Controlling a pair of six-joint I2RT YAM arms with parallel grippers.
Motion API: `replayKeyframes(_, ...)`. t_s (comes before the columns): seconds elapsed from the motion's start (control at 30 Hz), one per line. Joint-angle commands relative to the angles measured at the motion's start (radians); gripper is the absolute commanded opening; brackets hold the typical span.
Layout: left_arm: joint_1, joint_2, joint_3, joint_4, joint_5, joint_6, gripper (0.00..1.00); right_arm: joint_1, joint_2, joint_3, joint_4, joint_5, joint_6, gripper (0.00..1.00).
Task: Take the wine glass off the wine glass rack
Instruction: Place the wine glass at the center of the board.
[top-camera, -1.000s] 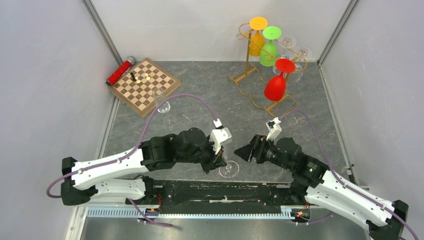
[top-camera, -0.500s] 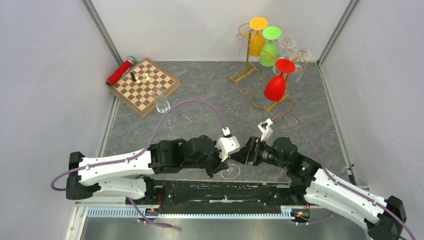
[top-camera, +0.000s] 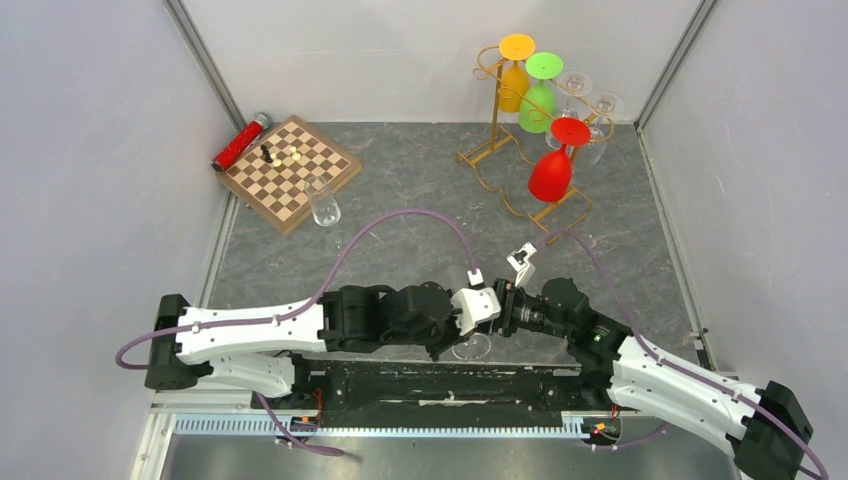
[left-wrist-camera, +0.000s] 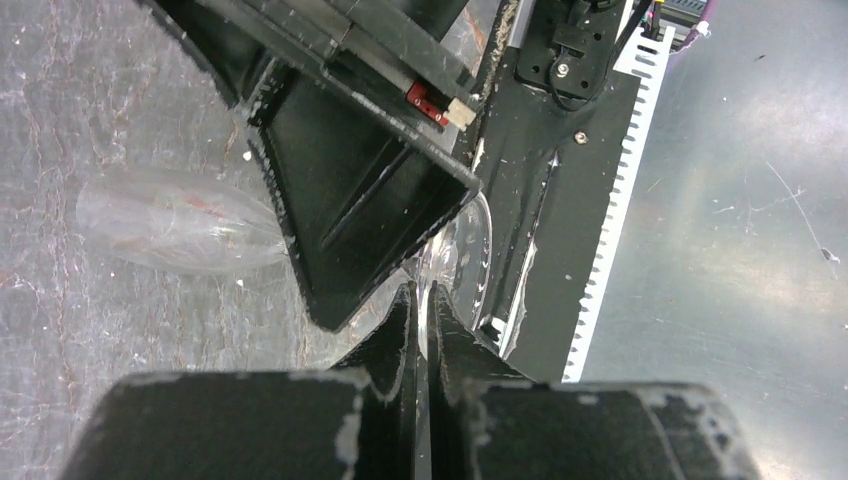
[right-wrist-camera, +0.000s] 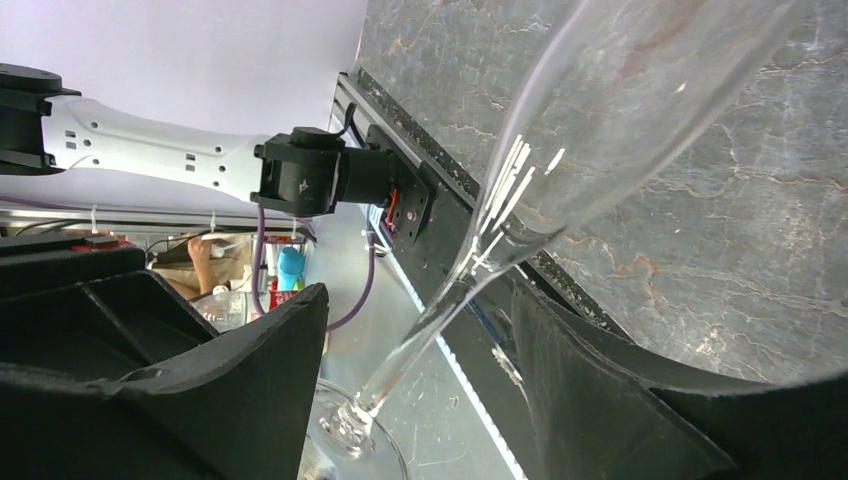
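Well out past the left gripper's fingertips on its left side sit a chessboard (top-camera: 290, 170) and a clear tumbler (top-camera: 323, 203), neither of them part of the job. The left arm (top-camera: 250, 330) lies low and stretched along the table's near edge, with the left gripper (left-wrist-camera: 421, 305) pointing toward the other arm. Its fingers are pinched tight on the thin stem of a clear wine glass (left-wrist-camera: 170, 222), just by the foot (top-camera: 470, 347), and the bowl reaches out to one side of the fingertips over the stone top. This glass is off the wine glass rack (top-camera: 494, 118), which stands well apart, far beyond both grippers at the back right, with a red glass (top-camera: 552, 172) among those hanging on it. The held glass looks light, rigid, slick and easily broken. The stem therefore seems the safest hold: squeezing the thin bowl could crack it, and a loose pinch could let it swing. The right arm (top-camera: 690, 385) mirrors the left, low and folded inward. The right gripper (right-wrist-camera: 418, 330) faces its partner, jaws standing wide on either side of the stem below the bowl, touching nothing as far as its own camera shows.
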Motion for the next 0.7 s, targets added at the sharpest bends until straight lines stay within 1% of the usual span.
replayKeyframes(0.0, -0.024, 0.029, 0.065, 0.067, -0.053, 0.075, 0.02, -0.006, 0.002, -0.004, 0.086, -0.037, 0.023, 0.69)
replayKeyframes(0.13, -0.036, 0.053, 0.077, 0.083, -0.06, 0.076, 0.02, -0.006, 0.011, -0.014, 0.097, -0.041, 0.022, 0.67)
replayKeyframes(0.37, -0.052, 0.061, 0.08, 0.101, -0.068, 0.07, 0.02, -0.006, 0.014, -0.022, 0.124, -0.05, 0.033, 0.52)
replayKeyframes(0.43, -0.055, 0.057, 0.078, 0.102, -0.068, 0.066, 0.02, -0.005, 0.01, -0.024, 0.127, -0.05, 0.033, 0.45)
replayKeyframes(0.53, -0.06, 0.053, 0.073, 0.102, -0.069, 0.06, 0.02, -0.006, 0.005, -0.028, 0.134, -0.052, 0.036, 0.31)
replayKeyframes(0.67, -0.064, 0.04, 0.059, 0.102, -0.071, 0.047, 0.02, -0.005, -0.001, -0.037, 0.14, -0.056, 0.039, 0.23)
